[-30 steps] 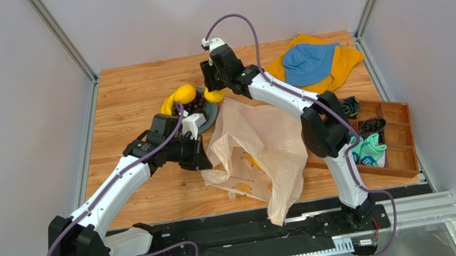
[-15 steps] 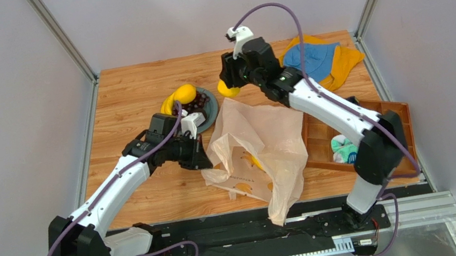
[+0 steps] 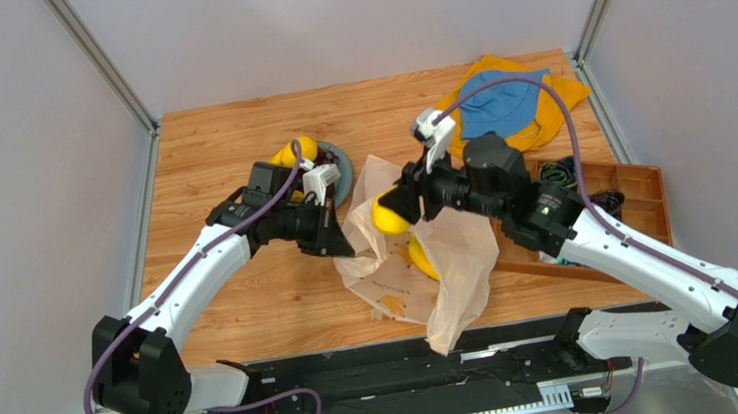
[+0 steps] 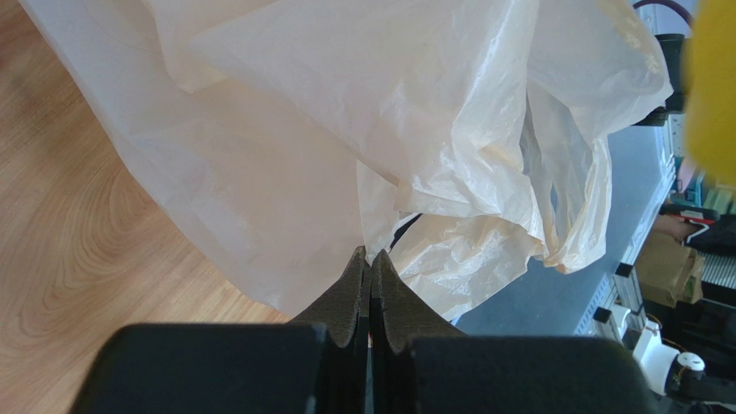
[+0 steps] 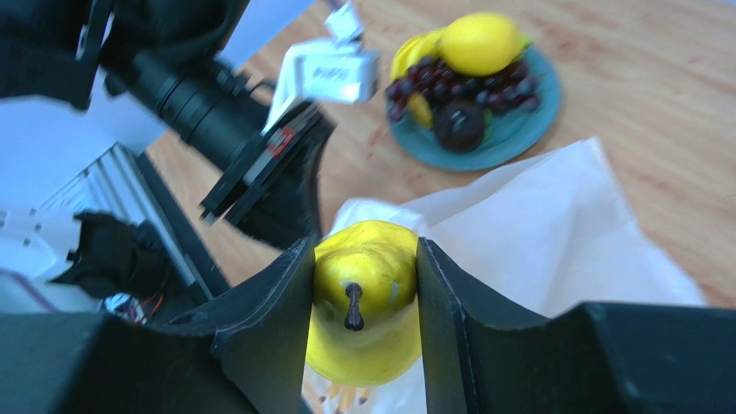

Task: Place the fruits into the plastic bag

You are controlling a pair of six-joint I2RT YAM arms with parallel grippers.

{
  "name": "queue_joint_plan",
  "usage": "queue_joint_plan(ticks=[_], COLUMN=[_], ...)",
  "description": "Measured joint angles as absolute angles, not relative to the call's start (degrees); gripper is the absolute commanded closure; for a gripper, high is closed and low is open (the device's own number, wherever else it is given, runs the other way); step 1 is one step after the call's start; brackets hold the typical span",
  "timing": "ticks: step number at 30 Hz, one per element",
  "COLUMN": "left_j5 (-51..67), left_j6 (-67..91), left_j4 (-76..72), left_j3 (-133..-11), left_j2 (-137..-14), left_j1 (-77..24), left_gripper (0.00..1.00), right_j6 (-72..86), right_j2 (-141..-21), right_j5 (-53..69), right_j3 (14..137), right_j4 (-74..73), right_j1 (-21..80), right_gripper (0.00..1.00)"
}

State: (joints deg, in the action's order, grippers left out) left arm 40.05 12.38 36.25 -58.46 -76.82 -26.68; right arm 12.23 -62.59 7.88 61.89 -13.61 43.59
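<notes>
The pale peach plastic bag (image 3: 444,245) lies crumpled mid-table, a yellow banana (image 3: 419,258) showing inside it. My left gripper (image 3: 335,240) is shut on the bag's left edge; in the left wrist view its fingers (image 4: 370,263) pinch the film of the bag (image 4: 345,129). My right gripper (image 3: 394,212) is shut on a roundish yellow fruit (image 5: 367,297) and holds it over the bag's mouth (image 5: 553,224). The grey-blue plate (image 5: 518,142) holds another yellow fruit (image 5: 479,41), dark purple grapes (image 5: 421,79) and a dark round fruit (image 5: 458,125).
Orange and blue cloths (image 3: 504,100) lie at the back right. A wooden compartment tray (image 3: 643,217) with small items stands at the right edge. The plate (image 3: 338,173) sits just behind my left gripper.
My right arm has swung from the plate towards me with the yellow fruit, ending above the bag's opening. My left gripper has shifted slightly back and right, still holding the bag's edge.
</notes>
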Motion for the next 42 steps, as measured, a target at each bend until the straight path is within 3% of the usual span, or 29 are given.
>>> queue_joint_plan(ticks=[8,15,34,42], left_j5=[41.6,42.9,39.0,42.8], left_j6=[12.0,12.0,10.6,10.2], left_j4=[37.0,37.8,38.5,38.4], left_j3=[-58.5,-58.5,-58.5,-58.5], left_j2=[-78.1,-79.4,-76.1,-76.7], left_j1=[-26.2,-26.1,-25.5,-25.5], left_gripper=[1.0,1.0,1.0,1.0], right_j6=[15.6,18.3,19.7,19.1], right_j2=[-60.4,-69.2,-75.8,-82.7], right_j5=[1.1,-8.2,-32.0,-38.5], right_j3=[55.6,56.9,53.5,52.4], right_j4=[-18.2,-20.6,-22.7,-13.9], right_j1=[58.3,65.2,65.4,62.8], right_gripper=[1.0,1.0,1.0,1.0])
